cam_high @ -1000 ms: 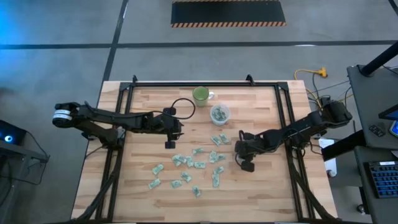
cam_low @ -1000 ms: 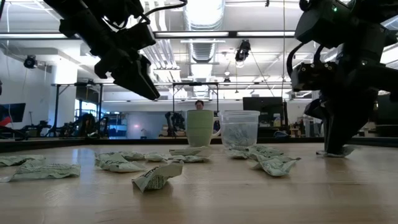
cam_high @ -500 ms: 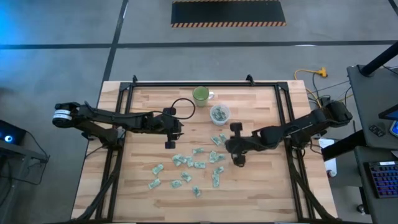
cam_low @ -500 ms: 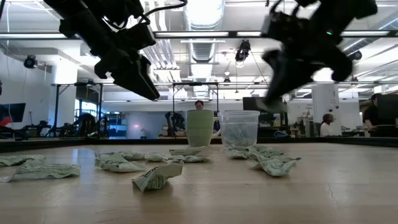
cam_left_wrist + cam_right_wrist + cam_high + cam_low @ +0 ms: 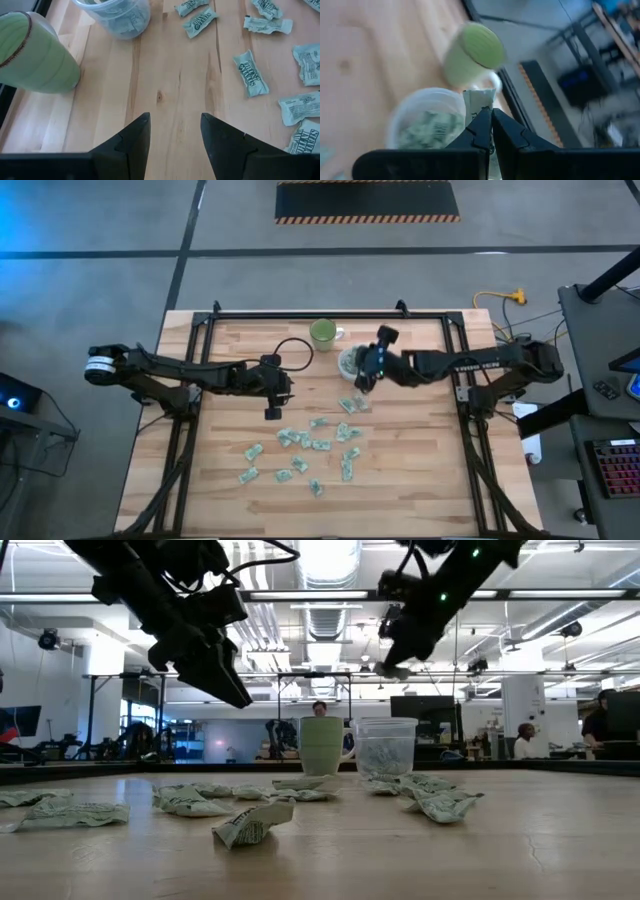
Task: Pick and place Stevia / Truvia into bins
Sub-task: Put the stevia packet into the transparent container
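Observation:
Several pale green and white sachets [image 5: 312, 443] lie flat and scattered on the wooden table, also in the low view [image 5: 250, 822] and the left wrist view [image 5: 250, 73]. The clear cup [image 5: 353, 362] stands upright with sachets inside, next to a green mug [image 5: 323, 333]. My right gripper [image 5: 363, 378] hangs above the cup [image 5: 386, 746], shut on one sachet [image 5: 479, 100]. My left gripper [image 5: 272, 410] hovers open over bare wood, left of the pile [image 5: 175, 135]. My right gripper [image 5: 491, 120] pinches one sachet between its two fingertips. The sachet's free end [image 5: 479, 96] sticks out beyond the tips. It is lifted clear of the table, over the rim of the clear cup [image 5: 422, 122].
The green mug [image 5: 321, 745] stands just left of the cup, toward the far edge. A black cable loop [image 5: 293, 352] lies near the left arm. A black frame rail [image 5: 310, 314] borders the table. Bare wood shows on the table's right and near parts.
My right gripper has risen from the table's right-hand part and swung toward the far edge, ending above the clear cup with a sachet lifted clear. My left arm has kept still.

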Controlling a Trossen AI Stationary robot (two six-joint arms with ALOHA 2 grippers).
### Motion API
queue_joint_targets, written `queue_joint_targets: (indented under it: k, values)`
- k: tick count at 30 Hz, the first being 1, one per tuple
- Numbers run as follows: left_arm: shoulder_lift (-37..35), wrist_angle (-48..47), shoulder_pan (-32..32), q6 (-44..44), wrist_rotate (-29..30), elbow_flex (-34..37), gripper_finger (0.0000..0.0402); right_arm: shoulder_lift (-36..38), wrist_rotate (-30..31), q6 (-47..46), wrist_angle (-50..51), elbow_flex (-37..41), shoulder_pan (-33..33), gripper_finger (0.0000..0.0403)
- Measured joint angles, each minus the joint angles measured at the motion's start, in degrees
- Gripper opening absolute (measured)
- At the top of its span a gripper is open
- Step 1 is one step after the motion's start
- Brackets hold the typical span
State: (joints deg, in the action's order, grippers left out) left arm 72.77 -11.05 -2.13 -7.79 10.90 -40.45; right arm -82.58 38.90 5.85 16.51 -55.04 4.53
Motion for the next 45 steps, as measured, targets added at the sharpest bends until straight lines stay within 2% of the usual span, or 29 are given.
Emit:
queue_joint_targets:
  k: [2, 8, 16, 21, 24, 28, 35, 38, 45]
  values:
    - [0.00, 0.02, 0.00, 0.02, 0.00, 0.02, 0.0158, 0.00, -1.39, -0.88, -1.30, 1.31, 2.39, 0.0008]
    - [0.00, 0.00, 0.00, -0.01, 0.00, 0.04, 0.0158, -0.05, -11.47, 2.00, -6.72, 4.97, 7.75, 0.0008]
    - [0.00, 0.02, 0.00, -0.50, 0.02, 0.04, 0.0158, -0.05, -13.82, 5.78, -13.62, 7.38, 11.01, 0.0008]
    - [0.00, 0.02, 0.00, -0.58, 0.02, 0.04, 0.0158, -0.05, -25.59, 7.01, -13.95, 7.38, 12.11, 0.0008]
    - [0.00, 0.02, 0.00, -0.61, 0.02, 0.04, 0.0158, -0.05, -28.45, 8.09, -13.90, 7.38, 12.39, 0.0011]
    - [0.00, 0.04, 0.00, -0.61, 0.02, 0.04, 0.0158, -0.05, -28.46, 8.32, -13.82, 7.38, 12.42, 0.0029]
    - [0.00, 0.15, 0.00, -0.61, 0.02, 0.04, 0.0158, 0.09, -28.46, 8.31, -13.07, 7.47, 12.42, 0.0094]
    - [0.33, 0.40, 0.00, -0.50, -0.55, 0.04, 0.0158, 0.87, -28.96, 8.30, -9.09, 7.18, 12.15, 0.0115]
    - [3.36, 2.63, 0.00, -1.78, -3.10, 0.04, 0.0158, 1.77, -40.14, 4.98, 0.99, 5.87, 9.77, 0.0129]
